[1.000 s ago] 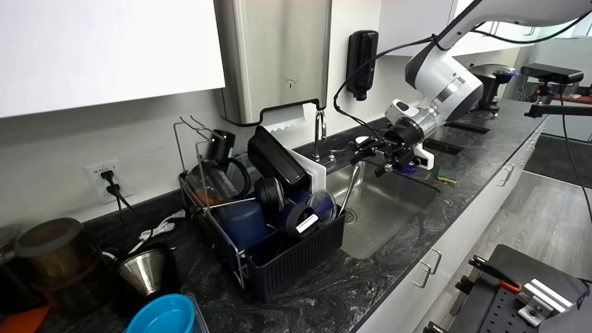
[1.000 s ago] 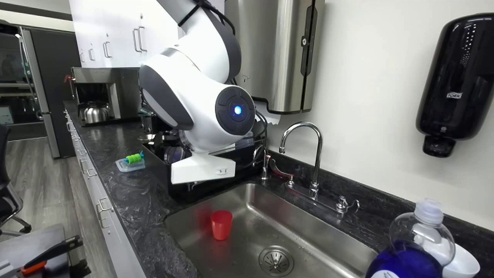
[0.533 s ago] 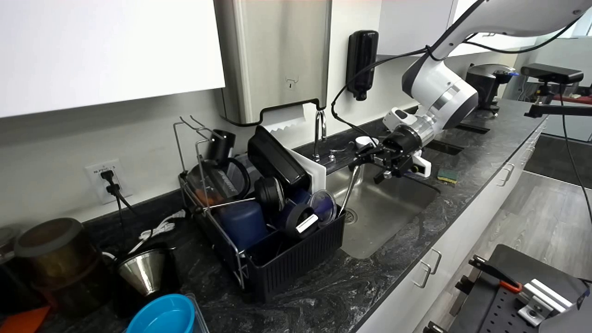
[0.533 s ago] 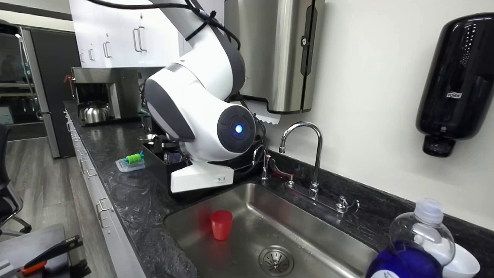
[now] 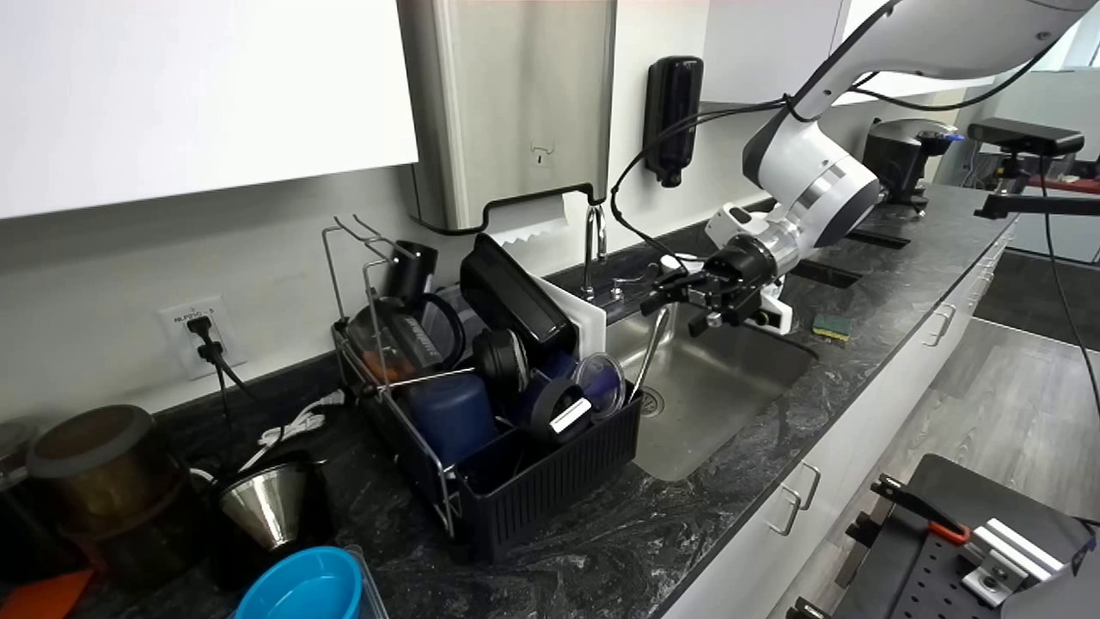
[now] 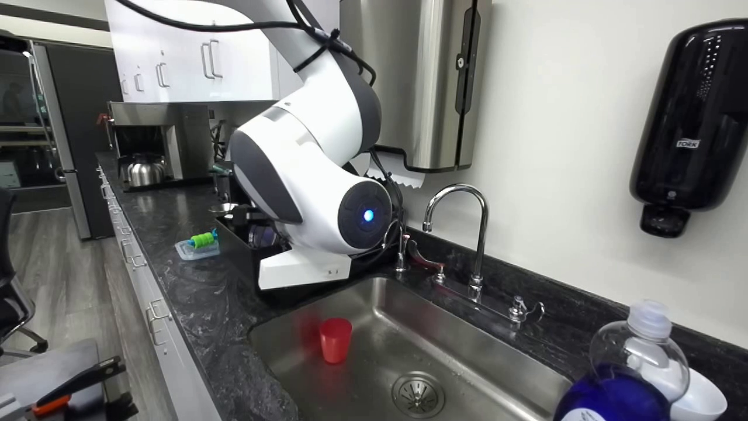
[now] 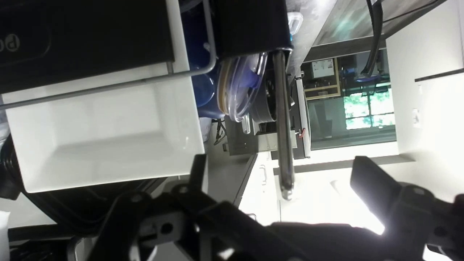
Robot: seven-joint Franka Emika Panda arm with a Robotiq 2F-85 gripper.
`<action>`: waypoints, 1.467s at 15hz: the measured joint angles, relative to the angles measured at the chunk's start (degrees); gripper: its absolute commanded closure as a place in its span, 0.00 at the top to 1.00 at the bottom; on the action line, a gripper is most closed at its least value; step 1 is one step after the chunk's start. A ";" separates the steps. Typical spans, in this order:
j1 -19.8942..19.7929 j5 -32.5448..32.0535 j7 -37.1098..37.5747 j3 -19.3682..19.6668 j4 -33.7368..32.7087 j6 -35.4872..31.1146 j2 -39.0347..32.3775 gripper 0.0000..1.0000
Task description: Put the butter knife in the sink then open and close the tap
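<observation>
gripper (image 7: pixel 280 163): apart, unloaded | likely butter knife (image 7: pixel 284 123): mid-frame, wrist view | risk: sideways drift could nudge white dish (image 7: pixel 116 127), frame left; shallow pinch near tip could slip

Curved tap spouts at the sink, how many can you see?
2. In an exterior view, a tall spout rises behind the sink, and a small spout stands nearer the dish rack. The robot arm may hide others.
</observation>
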State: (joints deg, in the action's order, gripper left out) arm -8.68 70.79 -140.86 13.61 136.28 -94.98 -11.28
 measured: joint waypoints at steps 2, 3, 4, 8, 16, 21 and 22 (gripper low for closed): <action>-0.16 0.19 -0.01 0.00 -0.38 1.14 -0.80 1.00; -0.17 0.20 -0.03 0.00 -0.60 1.71 -1.29 1.00; -0.17 0.20 -0.08 -0.04 -0.78 2.31 -1.79 1.00; -0.17 0.20 -0.28 -0.51 -1.65 4.12 -3.62 1.00; -0.17 0.19 -1.62 -1.31 -2.60 5.57 -4.57 0.73; -0.17 0.19 -2.36 -1.40 -2.65 5.68 -4.59 0.39; -0.17 0.19 -2.50 -1.42 -2.65 5.69 -4.59 0.31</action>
State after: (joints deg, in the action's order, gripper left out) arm -8.86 70.97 -143.36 12.19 133.63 -89.29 -15.87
